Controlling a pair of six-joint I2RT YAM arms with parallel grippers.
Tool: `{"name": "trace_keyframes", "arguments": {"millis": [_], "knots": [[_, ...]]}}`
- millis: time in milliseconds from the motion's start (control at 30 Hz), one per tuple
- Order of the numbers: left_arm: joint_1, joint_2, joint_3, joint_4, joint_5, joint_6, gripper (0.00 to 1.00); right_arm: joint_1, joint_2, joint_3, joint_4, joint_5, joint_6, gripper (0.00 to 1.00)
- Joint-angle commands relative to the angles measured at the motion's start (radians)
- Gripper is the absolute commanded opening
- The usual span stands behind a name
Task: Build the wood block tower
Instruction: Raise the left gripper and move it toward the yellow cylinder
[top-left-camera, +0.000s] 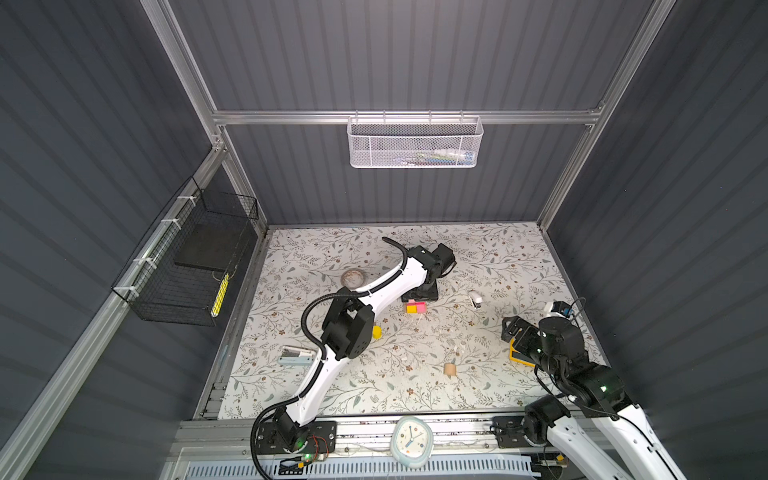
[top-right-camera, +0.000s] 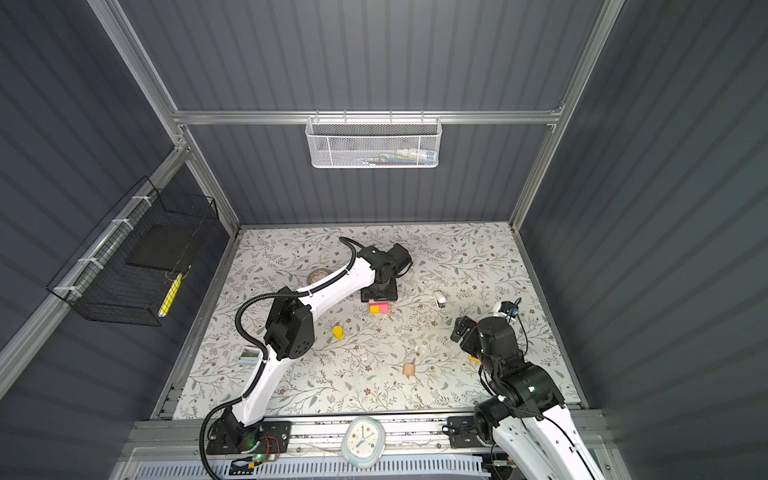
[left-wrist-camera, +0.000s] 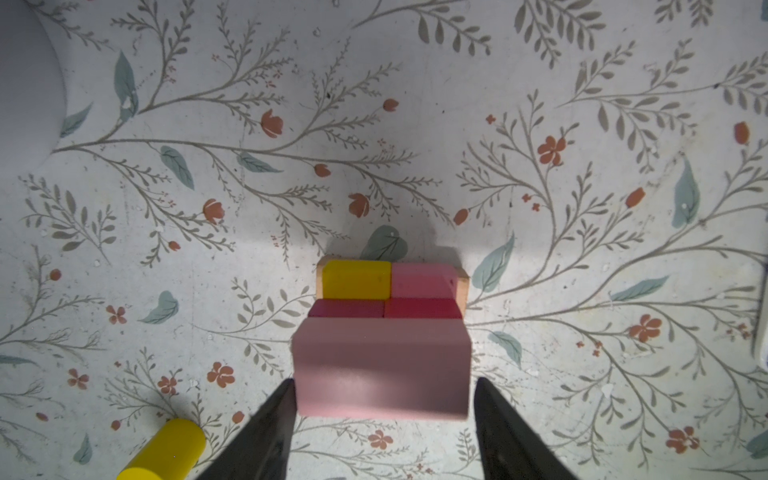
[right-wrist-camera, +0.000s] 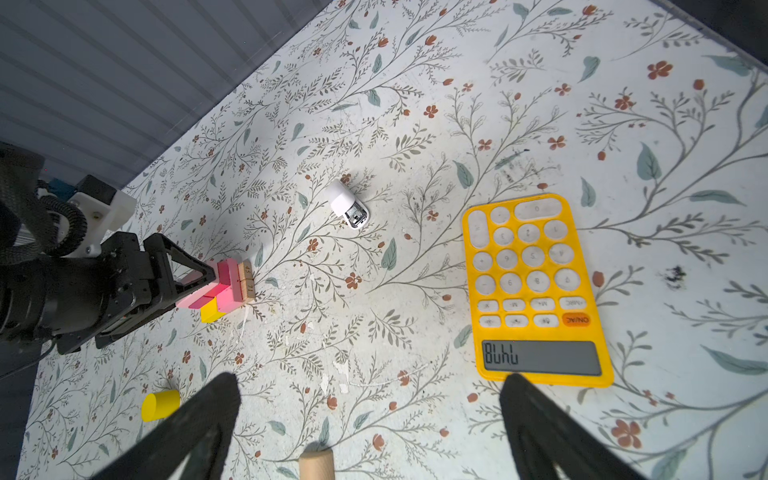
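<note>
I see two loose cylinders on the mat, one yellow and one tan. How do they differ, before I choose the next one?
Colour: the yellow cylinder is painted bright yellow; the tan cylinder is bare wood.
Place: the yellow cylinder lies to the left of the tower; the tan cylinder lies nearer the front edge, slightly to the tower's right.
Shared: both are short cylinders lying apart from the tower, touching no other block, and neither is gripped.

Robotics lab test cell: enclosure of aluminium frame (top-left-camera: 407, 117) and grey ribbed wall panels (top-left-camera: 374, 54); floral-covered desk (top-left-camera: 498, 257); left arm (top-left-camera: 399, 282) and right arm (top-left-camera: 623, 428) bolted to front rail (top-left-camera: 457, 428); mesh basket (top-left-camera: 415, 145) and wire basket (top-left-camera: 187, 266) hung on frame.
</note>
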Motion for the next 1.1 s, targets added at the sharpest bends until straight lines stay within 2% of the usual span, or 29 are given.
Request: {"name": "trace_keyframes", "arguments": {"millis": [0,567,767,933,1067], "knots": [[0.002,0.014,0.024,-0.023,0.005,0.011,0.67,-0.004,-0.008,-0.008,-0.009,0.008,0.006,0.99],[0.001,-0.046,0.026,-0.030,-0.017,0.014,0.83,-0.004,-0.008,-0.006,-0.010,0.006,0.009,0.99],[0.001,-0.143,-0.007,-0.011,-0.043,0.035,0.86,-0.004,-0.002,-0.009,-0.001,-0.013,0.014,0.99],[0.000,-0.244,-0.025,-0.040,-0.113,0.065,0.87,-0.004,0.007,-0.012,0.004,-0.027,0.029,0.99],[0.000,-0.356,-0.107,-0.055,-0.161,0.076,0.89,-0.004,0.022,-0.012,0.015,-0.038,0.034,0.99]]}}
